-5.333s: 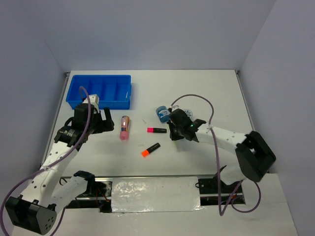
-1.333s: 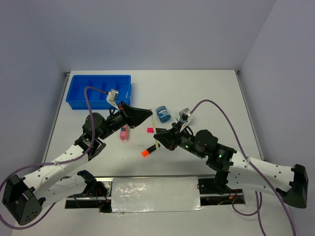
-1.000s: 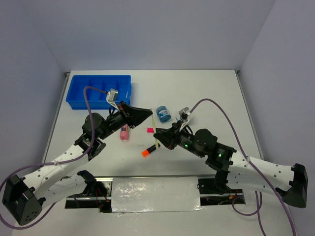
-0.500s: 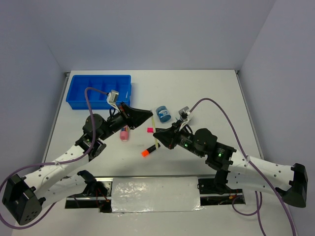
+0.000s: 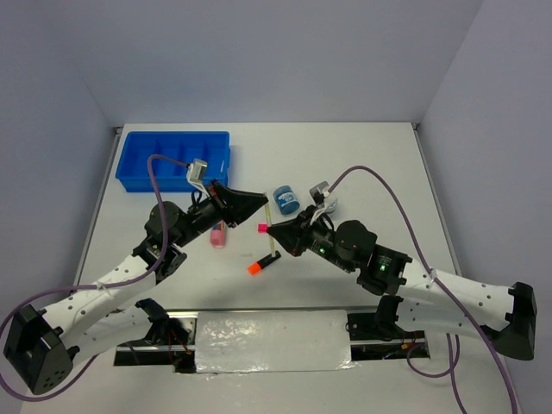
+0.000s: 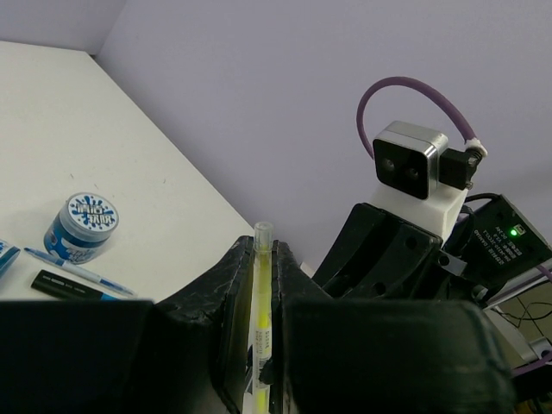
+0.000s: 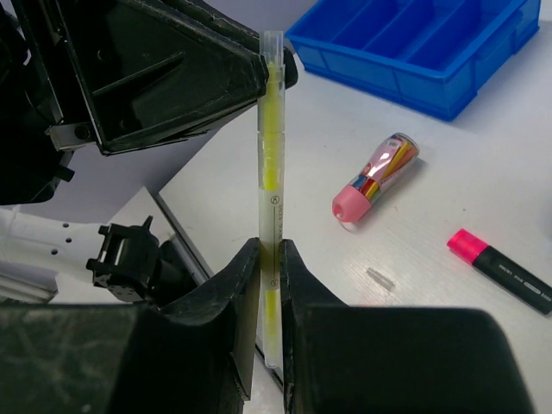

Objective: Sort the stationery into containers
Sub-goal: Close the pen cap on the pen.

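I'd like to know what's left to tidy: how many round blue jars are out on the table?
1: the jar stands upright near the middle of the table, right of the tray. Another may be hidden under the right arm.

Tray [image 5: 177, 159] upper left of frame; tube [image 5: 218, 231] below-right of it; jar [image 5: 285, 200] at ctr, one marker [image 5: 260, 266] below jar.

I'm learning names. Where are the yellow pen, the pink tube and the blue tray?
yellow pen [image 7: 271, 164]: right wrist view, on the yellow part of its barrel.
pink tube [image 7: 377, 179]: right wrist view, on the middle of its body.
blue tray [image 7: 384, 76]: right wrist view, on its near outer wall.
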